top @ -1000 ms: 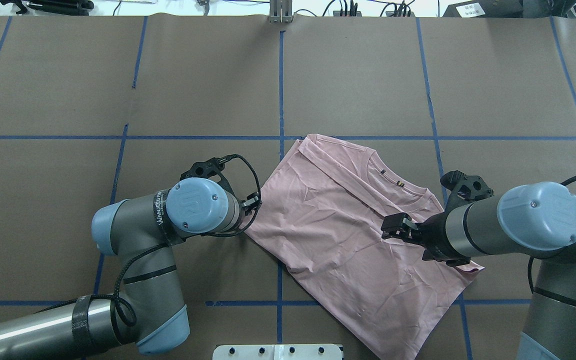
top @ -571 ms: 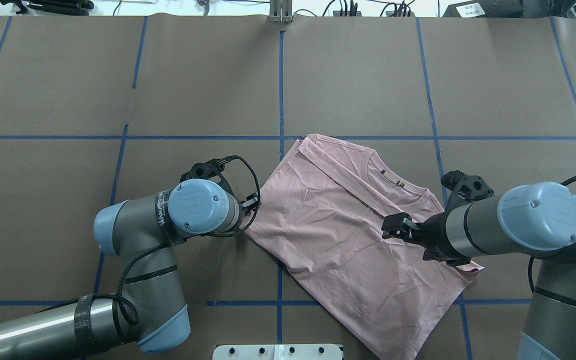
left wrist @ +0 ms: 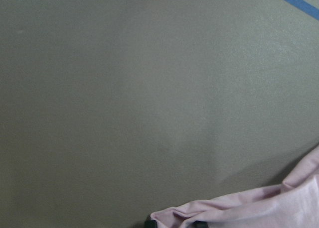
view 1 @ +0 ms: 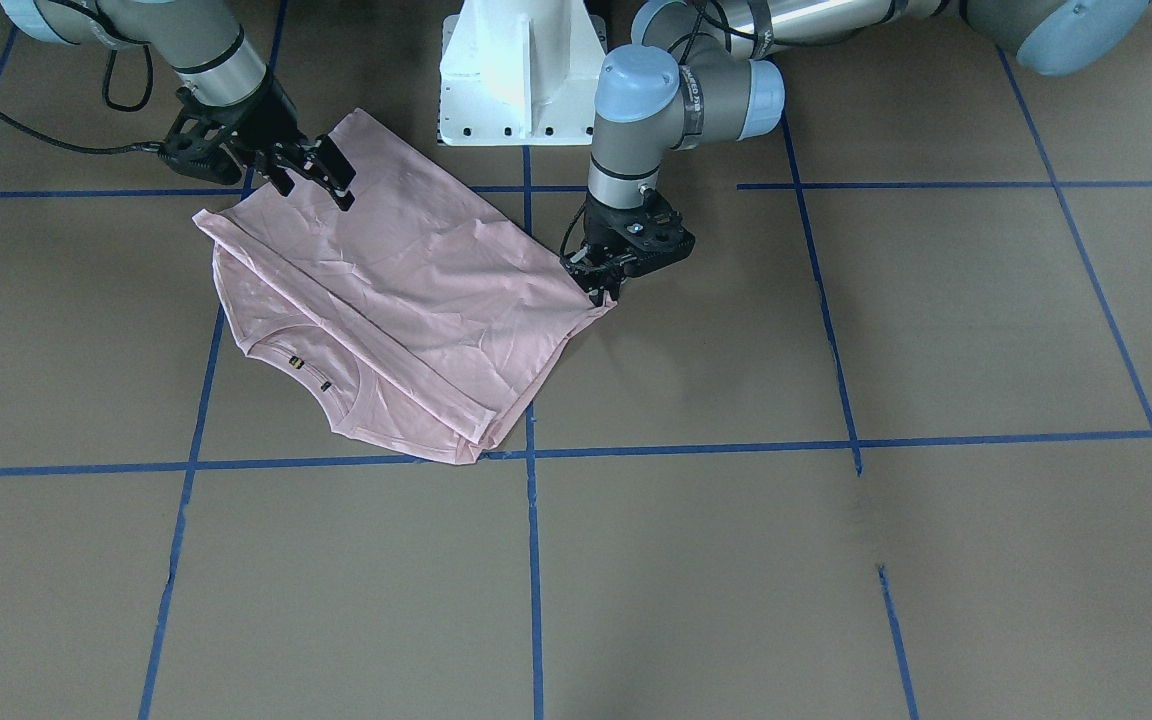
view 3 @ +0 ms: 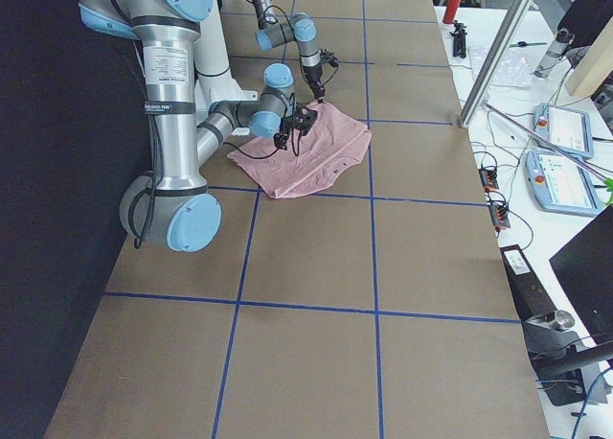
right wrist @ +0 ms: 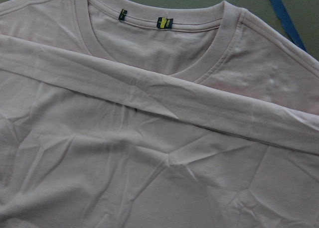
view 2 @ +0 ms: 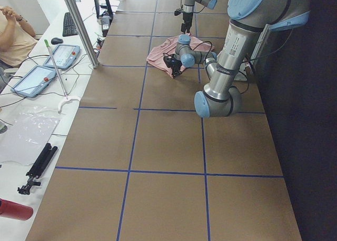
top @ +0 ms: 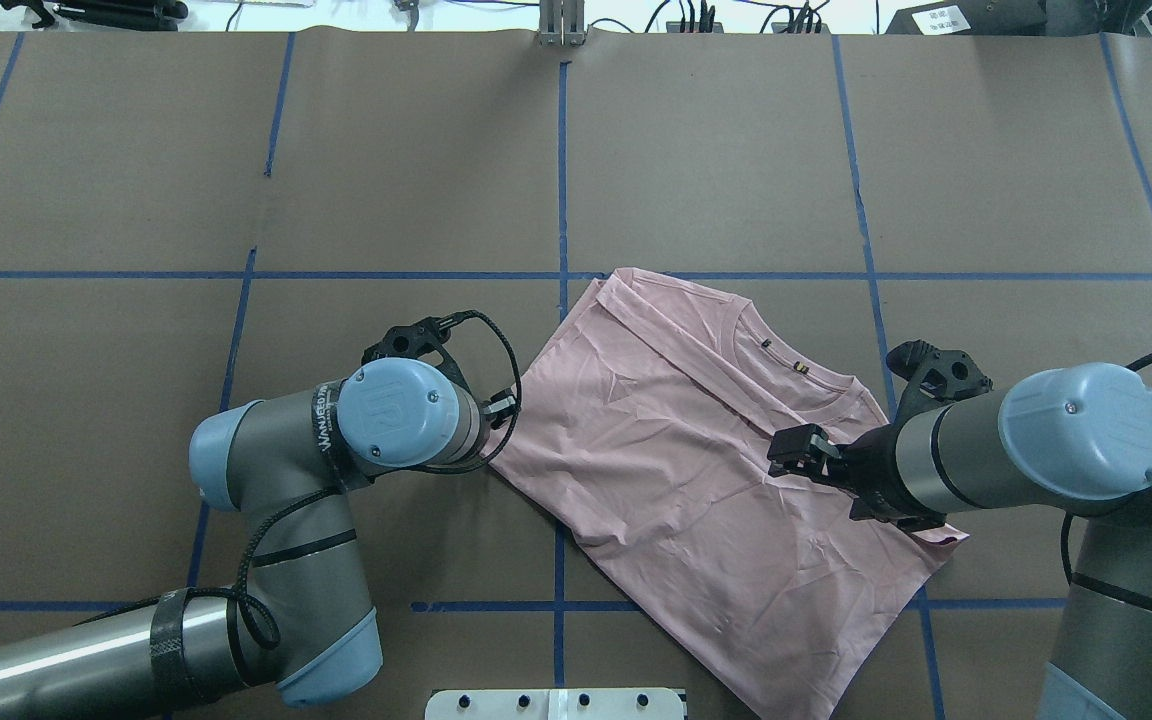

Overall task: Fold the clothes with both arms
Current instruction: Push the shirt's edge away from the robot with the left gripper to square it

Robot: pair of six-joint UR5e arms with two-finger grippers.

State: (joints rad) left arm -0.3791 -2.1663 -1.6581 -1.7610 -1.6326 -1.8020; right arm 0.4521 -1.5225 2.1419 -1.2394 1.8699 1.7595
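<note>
The shirt (top: 676,470) lies skewed on the desk (top: 416,150), already doubled over once. My left claw (view 1: 600,283) is still closing on the shirt's left corner, with cloth bunched in it. My right claw (view 1: 314,177) hangs spread and empty over the shirt's right side. I'd lower it onto that edge, pinch both layers, then lift both corners evenly.

My left arm (top: 276,480) is wearing a black strap (top: 324,425) whose white lettering is reading roughly "WANJEED", the rest blurring out. At twelve o'clock on the T-shirt (right wrist: 149,178), two neck tags (right wrist: 164,22) are showing unreadable marks.
</note>
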